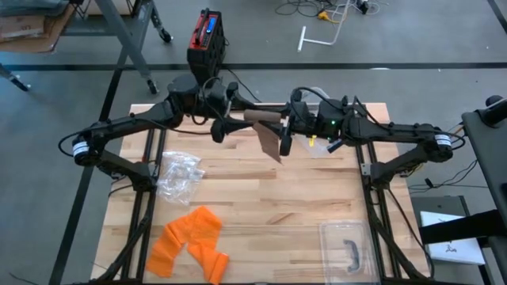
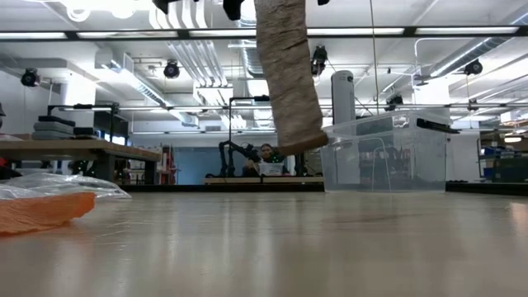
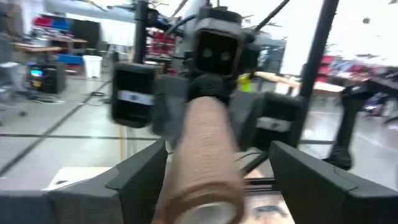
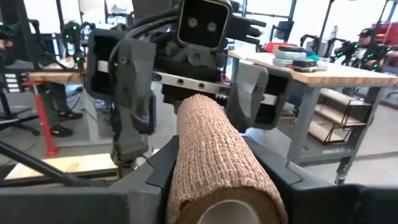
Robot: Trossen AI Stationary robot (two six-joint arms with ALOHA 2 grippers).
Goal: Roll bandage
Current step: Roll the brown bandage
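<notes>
Above the bench (image 1: 261, 214), the bandage roll (image 1: 265, 117) is mostly wound; a tail (image 1: 271, 142) hangs loose. Right gripper (image 1: 291, 125) jaws clamp the roll; left gripper (image 1: 226, 125) jaws stand open around it.

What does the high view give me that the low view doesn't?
High view only: both arms meeting over the table's far side, the left claw open around one end of the bandage roll, the right claw shut on the other end.

Low view only: the room beyond, with a seated person.

Both: the hanging bandage tail, orange cloth, clear bag and clear bin.
</notes>
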